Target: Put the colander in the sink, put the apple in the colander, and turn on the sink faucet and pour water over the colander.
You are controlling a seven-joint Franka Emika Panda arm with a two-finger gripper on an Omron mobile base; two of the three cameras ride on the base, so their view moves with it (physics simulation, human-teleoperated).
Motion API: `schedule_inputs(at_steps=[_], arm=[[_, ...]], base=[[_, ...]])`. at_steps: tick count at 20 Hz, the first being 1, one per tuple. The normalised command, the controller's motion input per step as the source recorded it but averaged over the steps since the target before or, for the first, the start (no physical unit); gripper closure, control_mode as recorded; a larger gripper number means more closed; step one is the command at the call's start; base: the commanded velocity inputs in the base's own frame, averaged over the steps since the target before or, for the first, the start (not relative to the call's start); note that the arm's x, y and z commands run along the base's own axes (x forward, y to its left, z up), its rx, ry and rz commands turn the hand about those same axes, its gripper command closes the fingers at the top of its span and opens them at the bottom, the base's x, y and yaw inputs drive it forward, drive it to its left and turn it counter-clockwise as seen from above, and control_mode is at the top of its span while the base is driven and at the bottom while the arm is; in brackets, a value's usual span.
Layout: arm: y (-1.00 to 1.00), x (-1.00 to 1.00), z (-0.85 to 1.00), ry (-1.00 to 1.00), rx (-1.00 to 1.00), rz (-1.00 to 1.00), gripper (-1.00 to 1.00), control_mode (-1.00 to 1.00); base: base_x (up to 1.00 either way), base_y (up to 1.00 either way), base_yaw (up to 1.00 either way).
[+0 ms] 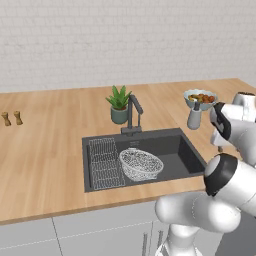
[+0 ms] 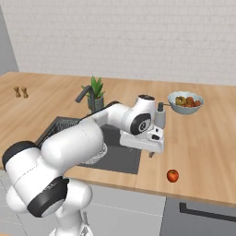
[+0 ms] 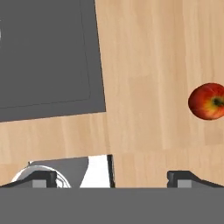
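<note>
With the sink (image 1: 185, 155) as the landmark: far off to its left on the wooden counter (image 1: 45, 150) stand two small brown shakers (image 1: 12, 118). Inside the sink, a flat wire rack (image 1: 104, 162) lies along the left side, and the colander (image 1: 141, 164) sits just right of it, in the middle of the basin, tilted a little. Behind the sink's back rim stands the faucet (image 1: 133, 114), with a potted plant (image 1: 119, 104) just to its left. To the right of the sink and further back sit a grey bottle (image 1: 194, 116) and a pale bowl (image 1: 200, 98) of orange and green pieces.

The gripper (image 2: 152, 148) hangs over the counter just past the sink's right edge, its fingers (image 3: 186, 178) spread wide apart and empty. The apple (image 2: 173, 175) lies on the counter to the right of the sink near the front edge, apart from the gripper.
</note>
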Motion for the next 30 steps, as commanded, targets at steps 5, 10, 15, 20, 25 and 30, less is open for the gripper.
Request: schedule_inputs(at_steps=[5, 10, 15, 20, 25, 30], arm=[[-0.61, 0.00, -0.07, 0.00, -0.10, -0.15, -1.00, -1.00], [-0.31, 0.00, -0.14, -0.02, 0.00, -0.03, -1.00, -1.00], [-0.22, 0.06, -0.22, -0.03, 0.00, 0.00, -1.00, -1.00], [-0.25, 0.03, -0.26, 0.00, 0.00, 0.00, -1.00, -1.00], [-0.24, 0.00, -0.20, 0.00, 0.00, 0.00, -1.00, -1.00], [-0.09, 0.00, -0.13, 0.00, 0.00, -0.01, -1.00, -1.00]], base=[[0.00, 0.00, 0.00], [0.00, 0.00, 0.00], [0.00, 0.00, 0.00], [0.00, 0.00, 0.00], [0.00, 0.00, 0.00], [0.00, 0.00, 0.00]])
